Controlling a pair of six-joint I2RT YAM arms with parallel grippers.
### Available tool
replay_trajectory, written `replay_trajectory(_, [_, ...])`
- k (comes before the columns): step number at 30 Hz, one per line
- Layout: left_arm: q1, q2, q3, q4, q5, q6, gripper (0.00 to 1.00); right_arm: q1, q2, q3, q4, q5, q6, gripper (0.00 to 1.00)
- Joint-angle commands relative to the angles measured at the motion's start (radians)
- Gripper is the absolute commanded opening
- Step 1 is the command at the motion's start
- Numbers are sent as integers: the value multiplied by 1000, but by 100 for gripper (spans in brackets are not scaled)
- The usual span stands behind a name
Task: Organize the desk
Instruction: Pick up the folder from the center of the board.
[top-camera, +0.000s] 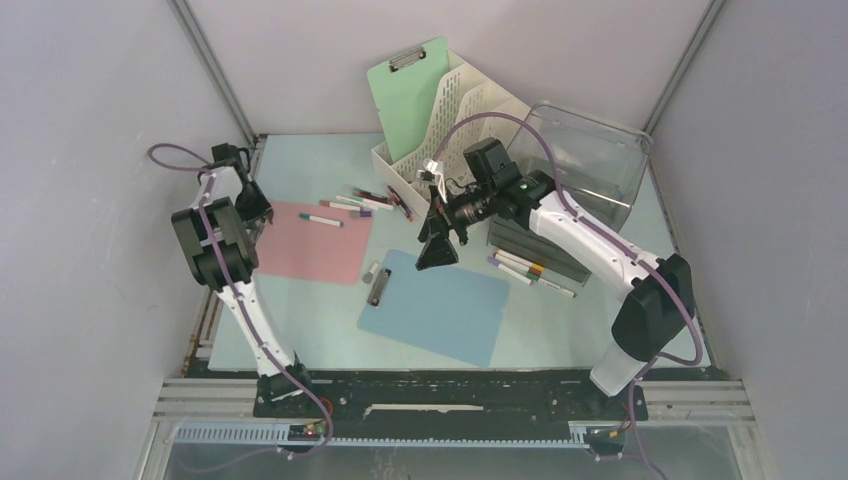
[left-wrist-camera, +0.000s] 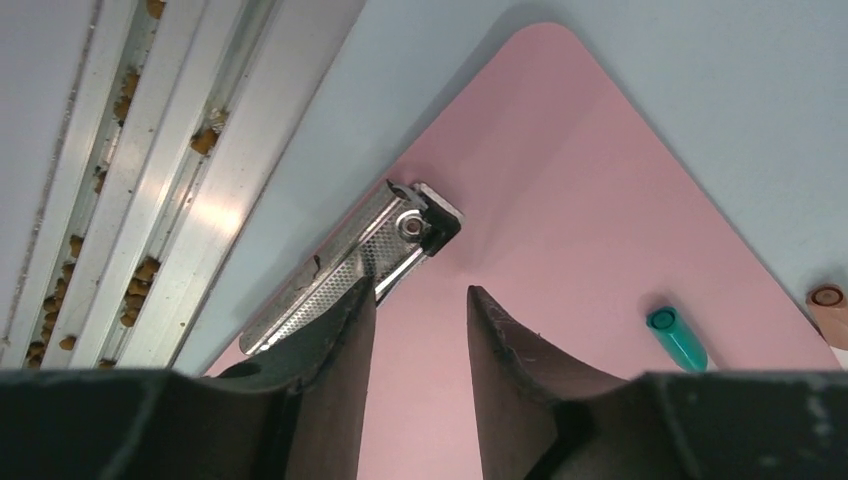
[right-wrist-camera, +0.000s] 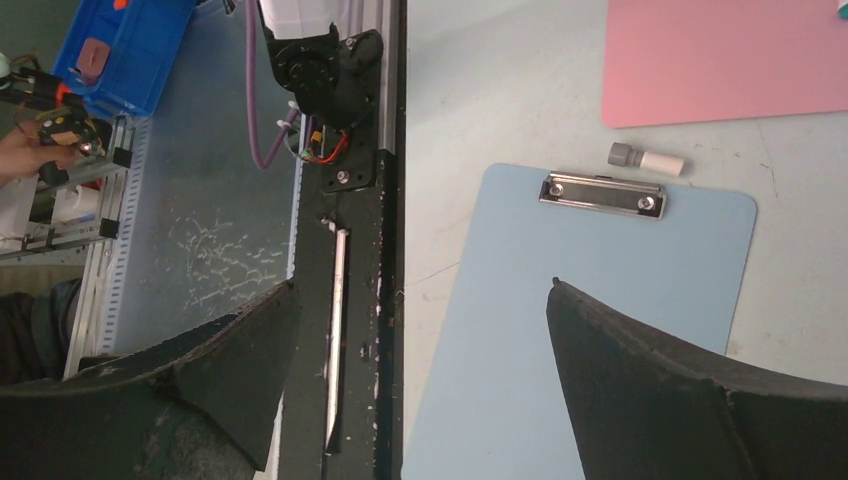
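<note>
Desk: large pale mint-blue tabletop (top-camera: 320, 310), smooth with a soft sheen.
Pink board: flat pink plastic clipboard (left-wrist-camera: 560, 250) under the left gripper (left-wrist-camera: 420, 300), smooth and matt.
Pink board's clip: silver metal clip (left-wrist-camera: 350, 270) beside the left finger, shiny, with a dimpled surface.
Fingers: black fingers (left-wrist-camera: 330, 380), matt, with finely scratched edges.
Blue board: flat blue plastic clipboard (right-wrist-camera: 600, 300) below the right gripper (right-wrist-camera: 420, 285), smooth and matt, with a polished steel clip (right-wrist-camera: 603, 194).
Rail: ribbed aluminium rail (left-wrist-camera: 130, 180) left of the left gripper, brushed and reflective.
Bin: clear plastic box (top-camera: 590, 160) behind the right gripper, glossy.
</note>
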Motion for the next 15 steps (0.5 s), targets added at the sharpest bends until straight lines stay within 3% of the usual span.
replay_trajectory(1, [-10,-70,-21,61,22,65,47,12,17,5,34,-18,2,100])
replay_trajectory(6, [-10,-158,-69,126,57,123,63,12,29,9,38,-15,2,100])
replay_trajectory(12, [-17,-110,-51,125,52,137,69,15,57,24,37,5,13,100])
replay_trajectory(15, [-21,-106,-50,125,14,134,71,19,91,29,82,77,104,100])
